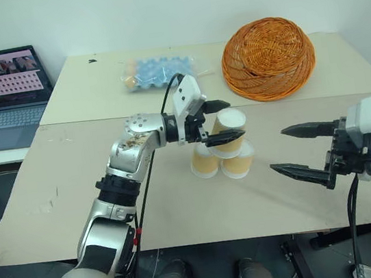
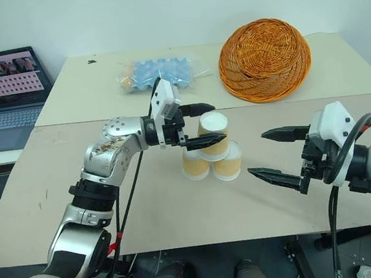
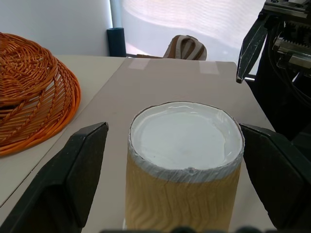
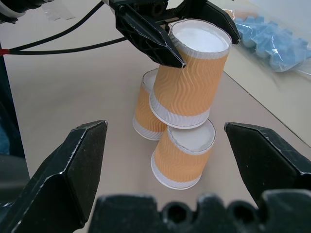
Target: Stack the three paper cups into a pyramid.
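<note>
Right claw [image 1: 296, 150] released, hovering apart from cups. Left claw [image 1: 226, 119] released, fingers straddling top cup [image 1: 230, 134], which rests level on two base cups [image 1: 220, 162] on counter [image 1: 75, 189].

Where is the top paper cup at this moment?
In the left eye view the top paper cup stands upside down at mid-table on the two lower cups, between the open fingers of the left pincer, in front of the wicker basket.

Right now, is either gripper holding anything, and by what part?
Nothing is held. The left gripper stands open around the top cup, gaps showing on both sides of it. The right gripper is open and apart from the cups.
</note>
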Robot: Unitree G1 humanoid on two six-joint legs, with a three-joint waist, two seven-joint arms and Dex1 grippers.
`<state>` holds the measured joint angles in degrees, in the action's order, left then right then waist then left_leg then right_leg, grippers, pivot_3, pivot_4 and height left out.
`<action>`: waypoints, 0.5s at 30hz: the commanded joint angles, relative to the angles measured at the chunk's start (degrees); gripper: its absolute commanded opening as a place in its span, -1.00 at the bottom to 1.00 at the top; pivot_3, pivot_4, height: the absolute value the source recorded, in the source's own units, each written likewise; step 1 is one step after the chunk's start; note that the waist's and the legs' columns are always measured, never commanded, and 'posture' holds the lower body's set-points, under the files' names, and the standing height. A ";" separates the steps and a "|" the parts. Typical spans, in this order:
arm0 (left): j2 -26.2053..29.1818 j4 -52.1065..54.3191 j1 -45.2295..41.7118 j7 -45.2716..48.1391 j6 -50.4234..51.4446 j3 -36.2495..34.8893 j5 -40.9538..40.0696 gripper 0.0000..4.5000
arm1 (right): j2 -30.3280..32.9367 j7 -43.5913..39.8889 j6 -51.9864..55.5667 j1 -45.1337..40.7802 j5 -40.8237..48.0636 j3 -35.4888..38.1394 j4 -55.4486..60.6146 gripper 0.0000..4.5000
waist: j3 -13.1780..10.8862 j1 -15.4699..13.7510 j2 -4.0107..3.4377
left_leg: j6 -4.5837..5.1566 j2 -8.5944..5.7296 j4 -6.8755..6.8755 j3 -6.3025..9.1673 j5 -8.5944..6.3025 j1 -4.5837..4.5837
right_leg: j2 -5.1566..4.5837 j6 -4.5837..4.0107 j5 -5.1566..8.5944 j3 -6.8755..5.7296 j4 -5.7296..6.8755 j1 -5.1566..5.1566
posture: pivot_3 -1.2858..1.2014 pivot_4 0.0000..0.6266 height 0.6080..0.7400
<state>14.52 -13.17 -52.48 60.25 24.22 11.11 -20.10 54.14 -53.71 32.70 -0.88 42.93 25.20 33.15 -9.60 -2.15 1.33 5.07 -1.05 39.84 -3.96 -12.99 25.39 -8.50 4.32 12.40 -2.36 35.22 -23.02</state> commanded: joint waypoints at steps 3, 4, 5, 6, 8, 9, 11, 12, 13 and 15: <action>1.54 4.77 -0.08 0.31 1.51 -2.31 -1.95 0.98 | 0.24 -0.58 -1.32 -1.04 0.34 1.34 0.15 1.00 | 0.00 0.01 0.00 | 0.00 0.00 0.00 0.00 0.00 0.00 | 0.00 0.00 0.00 0.00 0.00 0.00 | 0.03 -0.52 0.79; 1.75 5.18 0.12 0.38 1.80 -2.42 -2.07 0.98 | 0.23 -0.63 -1.33 -1.13 0.34 1.31 0.08 1.00 | 0.00 -0.01 0.00 | 0.00 0.00 0.00 0.00 0.00 0.00 | 0.00 0.00 0.00 0.00 -0.01 0.01 | 0.03 -0.52 0.79; 2.04 5.57 0.38 0.31 2.02 -2.47 -2.01 0.98 | 0.25 -0.67 -1.36 -1.30 0.29 1.23 -0.06 1.00 | 0.00 -0.02 0.00 | 0.00 -0.01 0.00 0.00 0.00 0.00 | 0.00 0.00 0.00 0.00 -0.01 0.00 | 0.03 -0.52 0.79; 2.31 6.01 0.68 0.39 2.24 -2.53 -2.06 0.98 | 0.24 -0.73 -1.38 -1.45 0.26 1.14 -0.18 1.00 | 0.00 -0.01 0.00 | 0.00 -0.01 0.00 0.00 0.00 0.00 | 0.00 0.01 0.00 0.00 -0.01 0.01 | 0.03 -0.52 0.79; 2.70 6.61 1.08 0.31 2.66 -2.65 -2.11 0.98 | 0.26 -0.91 -1.47 -1.71 0.10 0.94 -0.47 1.00 | 0.00 -0.01 0.00 | 0.00 -0.01 0.01 0.00 0.00 0.00 | 0.00 0.01 0.00 0.00 0.00 0.01 | 0.03 -0.52 0.79; 2.85 6.79 1.21 0.24 2.82 -2.72 -2.14 0.98 | 0.25 -0.99 -1.51 -1.80 0.01 0.83 -0.57 1.00 | 0.00 0.00 0.00 | 0.00 -0.01 0.01 0.00 0.00 0.00 | 0.00 0.01 -0.01 0.00 0.01 0.00 | 0.03 -0.52 0.79; 3.29 7.31 1.66 0.01 3.09 -2.75 -2.04 0.98 | 0.24 -1.15 -1.58 -2.07 -0.12 0.60 -0.79 1.00 | 0.00 0.01 0.00 | -0.01 -0.01 0.02 0.00 0.01 0.00 | 0.00 0.01 -0.01 0.00 0.01 0.00 | 0.03 -0.52 0.79; 3.39 7.73 1.92 -0.05 3.32 -2.80 -2.22 0.98 | 0.21 -1.27 -1.61 -2.19 -0.11 0.53 -0.90 1.00 | 0.00 0.01 0.00 | -0.01 -0.01 0.02 0.00 0.01 0.00 | 0.00 0.01 -0.01 0.00 0.01 0.00 | 0.03 -0.52 0.79; 3.45 8.12 2.14 -0.23 3.52 -2.91 -2.35 0.98 | 0.18 -1.34 -1.64 -2.31 -0.14 0.43 -0.98 1.00 | 0.00 0.00 0.00 | -0.01 -0.01 0.02 0.00 0.00 0.00 | 0.00 0.01 -0.01 0.00 0.01 0.00 | 0.03 -0.52 0.79; 3.76 9.61 2.79 -1.51 3.96 -4.19 -2.91 0.98 | 0.12 -1.48 -1.73 -2.50 -0.34 0.07 -1.19 1.00 | 0.00 0.01 -0.01 | -0.01 -0.01 0.01 0.00 0.01 0.00 | 0.00 0.01 -0.01 0.00 0.00 0.00 | 0.03 -0.52 0.79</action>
<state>18.00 -6.86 -49.80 59.81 27.86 8.99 -21.55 54.14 -54.95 32.67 -2.24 42.80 24.98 31.84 -9.60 -2.13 1.32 5.06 -1.06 39.85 -3.96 -12.98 25.39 -8.51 4.33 12.39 -2.35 35.22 -23.02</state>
